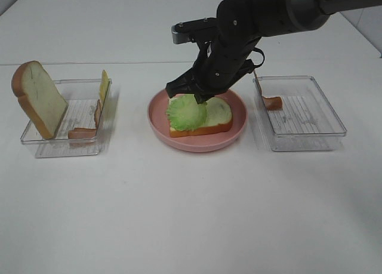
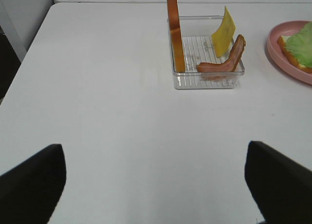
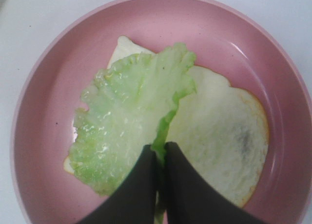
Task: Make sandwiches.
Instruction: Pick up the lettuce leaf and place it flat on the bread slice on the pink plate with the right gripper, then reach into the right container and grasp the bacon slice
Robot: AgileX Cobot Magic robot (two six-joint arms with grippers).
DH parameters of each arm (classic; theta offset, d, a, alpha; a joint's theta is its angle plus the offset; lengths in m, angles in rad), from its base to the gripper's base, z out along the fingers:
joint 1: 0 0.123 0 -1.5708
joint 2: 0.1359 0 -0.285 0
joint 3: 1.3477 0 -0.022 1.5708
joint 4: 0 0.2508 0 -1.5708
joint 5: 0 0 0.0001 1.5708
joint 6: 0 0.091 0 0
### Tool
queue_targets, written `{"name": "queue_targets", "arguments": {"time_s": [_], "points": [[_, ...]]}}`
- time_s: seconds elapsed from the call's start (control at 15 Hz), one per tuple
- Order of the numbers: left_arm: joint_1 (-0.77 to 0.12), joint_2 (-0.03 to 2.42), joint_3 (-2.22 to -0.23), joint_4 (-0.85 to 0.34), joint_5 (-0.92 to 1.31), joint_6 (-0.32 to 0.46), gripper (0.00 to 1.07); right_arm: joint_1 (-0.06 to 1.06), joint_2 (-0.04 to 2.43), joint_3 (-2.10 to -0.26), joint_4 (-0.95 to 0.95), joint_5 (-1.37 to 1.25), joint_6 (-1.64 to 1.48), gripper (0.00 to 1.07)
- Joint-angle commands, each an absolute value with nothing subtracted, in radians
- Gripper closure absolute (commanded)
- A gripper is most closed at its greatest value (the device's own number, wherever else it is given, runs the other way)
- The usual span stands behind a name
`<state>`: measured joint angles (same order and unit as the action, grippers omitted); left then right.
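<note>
Pink plastic forms the round plate (image 1: 197, 145) at the middle of the white worktop (image 1: 191, 214). On it lies one bread slice (image 1: 219, 111), flat and white face up, with a ruffled lettuce leaf (image 1: 186, 113) covering the half away from the right arm. The right jaws are pressed together on the leaf's edge, pinching it just above the bread near the plate's centre. To the plate's left, apart from it, stands the left clear tray (image 1: 36, 144). Inside, a second bread slice (image 1: 39, 98) is propped on edge at the end farthest from the plate. A yellow cheese slice (image 1: 104, 86) leans upright against the wall nearest the plate. Brown bacon (image 1: 83, 132) runs along the near wall and up that same plate-side wall (one bent strip or two, I cannot tell). To the plate's right sits the right clear tray (image 1: 334, 131), holding a lone bacon strip (image 1: 273, 102) in its far corner nearest the plate. The left jaws hang spread wide over bare worktop, well away from the plate, gripping nothing.
</note>
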<state>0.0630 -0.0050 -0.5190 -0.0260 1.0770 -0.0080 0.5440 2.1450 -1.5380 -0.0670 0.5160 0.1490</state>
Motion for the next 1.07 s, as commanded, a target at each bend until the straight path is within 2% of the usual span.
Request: {"name": "queue_targets", "arguments": {"time_s": [0.07, 0.13, 0.27, 0.33, 1.07], "points": [[0.063, -0.021, -0.518, -0.033, 1.073, -0.006, 0.15, 0.542, 2.148, -1.539, -0.146, 0.502, 0.161, 0.64], [0.063, -0.021, -0.518, -0.033, 1.073, -0.006, 0.15, 0.542, 2.147, -1.539, -0.174, 0.496, 0.161, 0.40], [0.063, -0.021, -0.518, -0.033, 1.073, -0.006, 0.15, 0.542, 2.146, -1.540, -0.198, 0.498, 0.161, 0.14], [0.063, -0.021, -0.518, -0.033, 1.073, -0.006, 0.15, 0.542, 2.135, -1.540, -0.200, 0.516, 0.157, 0.08], [0.063, -0.021, -0.518, -0.033, 1.073, -0.006, 0.15, 0.526, 1.857, -1.540, -0.363, 0.629, 0.202, 0.08]]}}
